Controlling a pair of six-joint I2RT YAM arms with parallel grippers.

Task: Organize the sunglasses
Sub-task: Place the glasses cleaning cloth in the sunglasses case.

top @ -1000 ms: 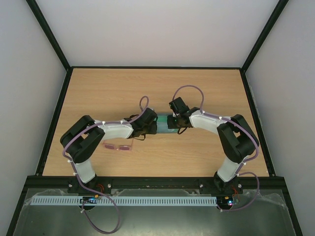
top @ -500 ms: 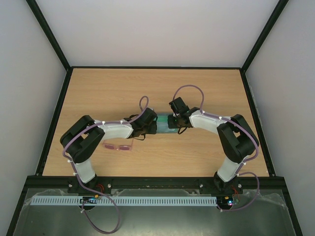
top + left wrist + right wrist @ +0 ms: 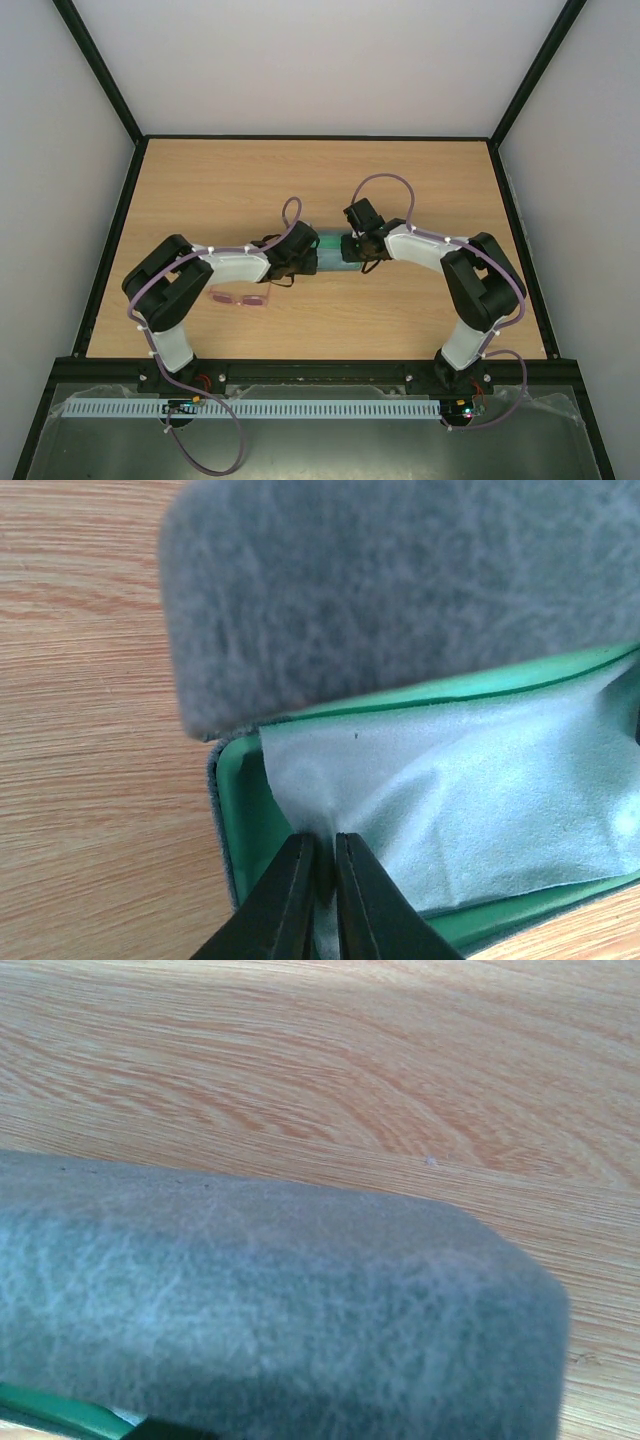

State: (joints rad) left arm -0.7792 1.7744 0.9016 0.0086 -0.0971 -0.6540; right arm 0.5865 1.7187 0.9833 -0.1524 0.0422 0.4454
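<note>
- Overhead, two robot arms reach inward and meet over a blue-grey case (image 3: 333, 248) at the middle of a wooden table (image 3: 300, 180).
- The sunglasses (image 3: 240, 297), a thin pink-framed pair, lie flat on the table to the near left of the case. They are well apart from the case, just beside the left arm's white forearm and away from both pincers.
- The left gripper (image 3: 322, 845) is at the left end of the case. Its wrist camera shows two dark fingers pinched almost together on a fold of the light blue cloth (image 3: 470, 800), which lies in the green-lined tray of the case.
- The grey, felt-like lid (image 3: 400, 590) stands raised above that tray.
- The right gripper (image 3: 358, 248) is at the right end of the case. Its wrist camera is filled by the grey lid, very close, so it cannot be told whether its fingers are wide or narrow.
</note>
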